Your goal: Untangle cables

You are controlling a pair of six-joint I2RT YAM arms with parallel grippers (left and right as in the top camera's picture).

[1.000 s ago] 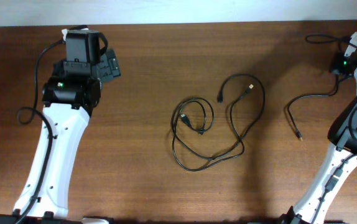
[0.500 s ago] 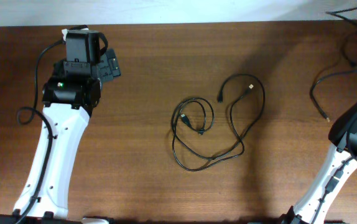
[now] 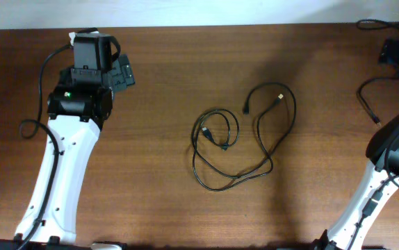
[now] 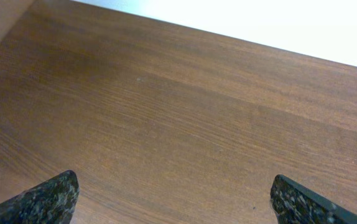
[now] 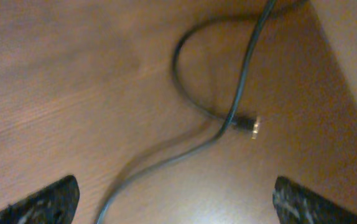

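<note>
i am hovering my left gripper (image 4: 177, 200) over bare wooden table (image 4: 185, 106) on the left side, its jaws standing wide apart, one fingertip (image 4: 48, 198) in each lower corner of the wrist view and nothing lying between them. the tangled cables (image 3: 224, 145) are lying in loose, overlapping loops near the middle of the table, well apart from both of my arms. i am holding my right gripper (image 5: 177, 200) up at the far right edge, jaws also spread wide, with no cord pinched between the fingertips (image 5: 45, 200) that i can see. a single cable (image 5: 243, 74) is curving across the blurred wood below them, its silver tip (image 5: 254, 128) resting beside the bend, and one run is trailing toward my lower left fingertip; whether it is touching the finger i cannot tell.
</note>
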